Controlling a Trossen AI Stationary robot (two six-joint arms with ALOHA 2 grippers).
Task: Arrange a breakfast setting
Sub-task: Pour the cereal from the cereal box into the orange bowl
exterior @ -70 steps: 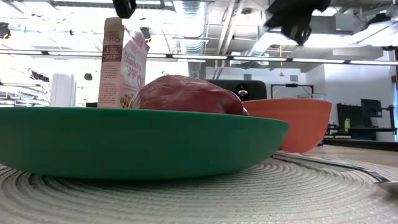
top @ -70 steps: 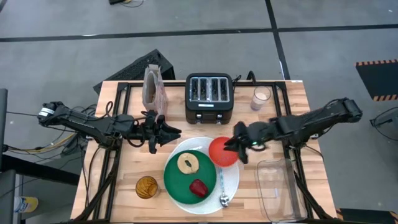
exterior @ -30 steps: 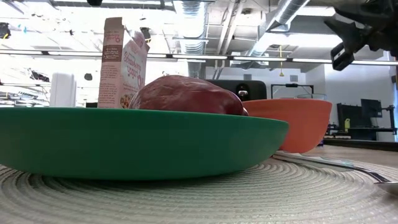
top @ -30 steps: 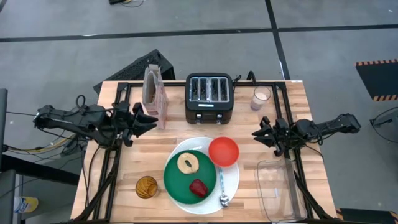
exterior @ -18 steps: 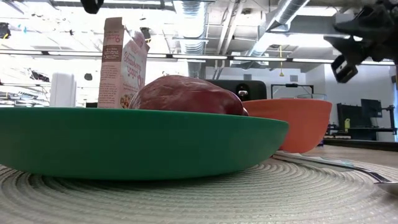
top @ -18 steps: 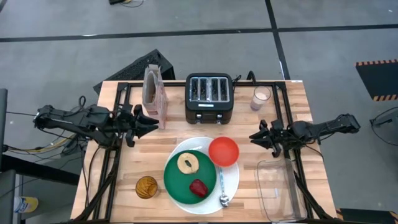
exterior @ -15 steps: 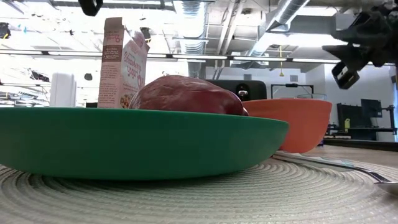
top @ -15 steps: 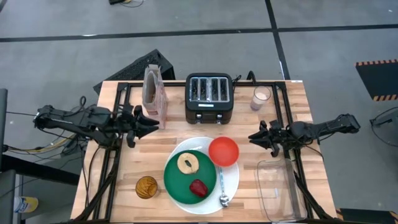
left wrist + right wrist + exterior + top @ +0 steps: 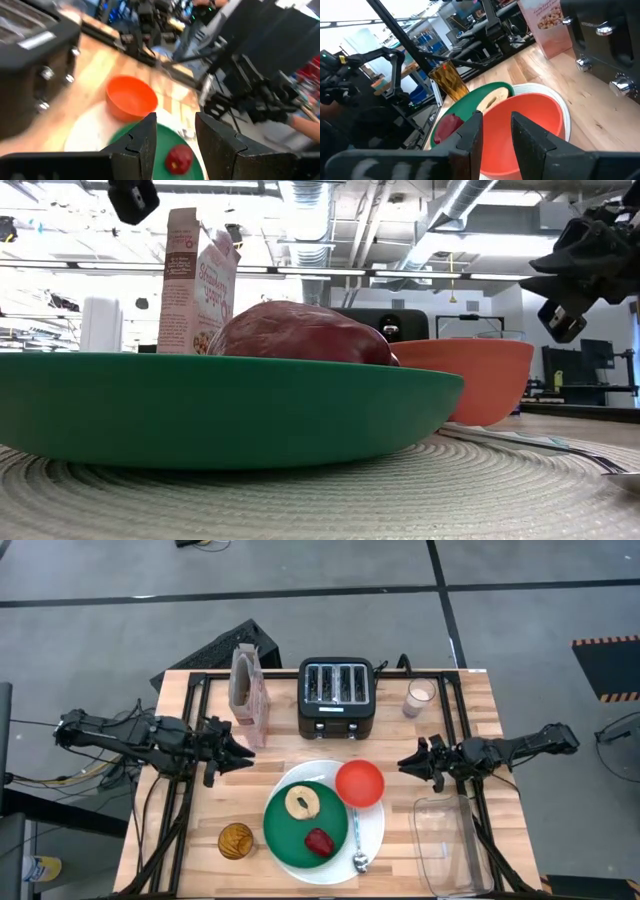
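Clearly, one pinkish cereal box (image 9: 198,280) is showing "Strawberry".
Both left gripper (image 9: 238,750) and right gripper (image 9: 407,762) are hovering slightly parted, grasping nothing.

Your two arms reach inward from 9 and 3 o'clock.
Left gripper (image 9: 243,752) and right gripper (image 9: 404,762) each show a narrow gap, holding nothing.

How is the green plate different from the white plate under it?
The green plate is smaller and lies on top of the white plate, which reaches past it on the right. The green plate carries a bagel half and a red fruit; the white plate bears the red-orange bowl and spoon. Both are round.
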